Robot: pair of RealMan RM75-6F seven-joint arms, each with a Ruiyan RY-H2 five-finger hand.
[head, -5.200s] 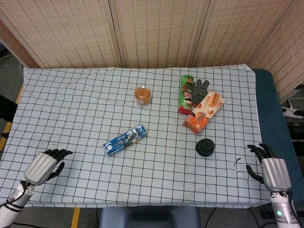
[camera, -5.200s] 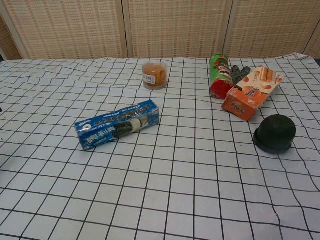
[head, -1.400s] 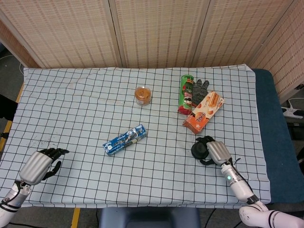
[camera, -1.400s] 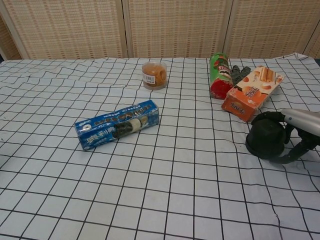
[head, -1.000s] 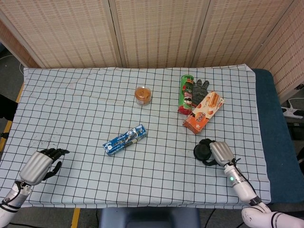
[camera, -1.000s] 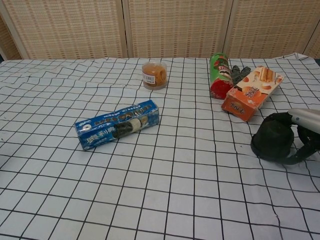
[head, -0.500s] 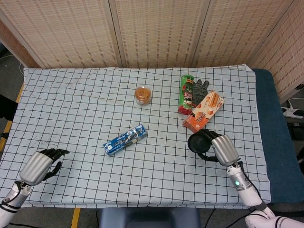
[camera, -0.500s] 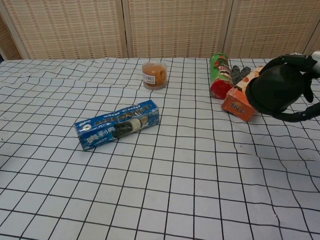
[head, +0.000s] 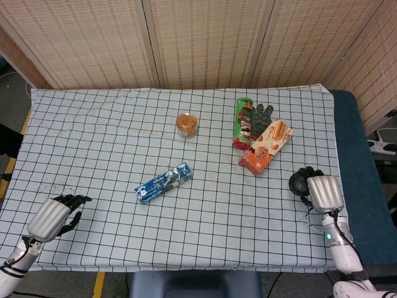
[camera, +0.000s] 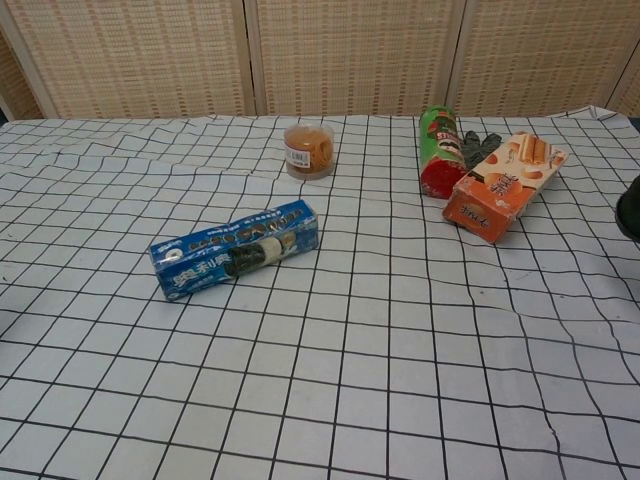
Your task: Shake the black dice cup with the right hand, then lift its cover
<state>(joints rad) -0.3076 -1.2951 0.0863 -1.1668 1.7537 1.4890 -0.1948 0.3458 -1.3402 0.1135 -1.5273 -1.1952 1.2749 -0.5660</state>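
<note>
Head view shows the right hand at the lower right of the frame, near the right edge of the checked tablecloth, with its dark fingers curled around the black dice cup. The cup sits against the fingers on the hand's left side, and the silver back of the hand faces the camera. The cup is held above the cloth. In the chest view only a dark sliver of the cup shows at the right edge of the frame, at mid height; the hand itself is out of that frame.

At the lower left of the head view, the left hand lies by the front edge of the table with its fingers curled inward and nothing in them.

Across the cloth lie a blue biscuit pack near the middle, a small jar above it, and, toward the upper right, a green crisp tube, a dark glove and an orange snack box.
</note>
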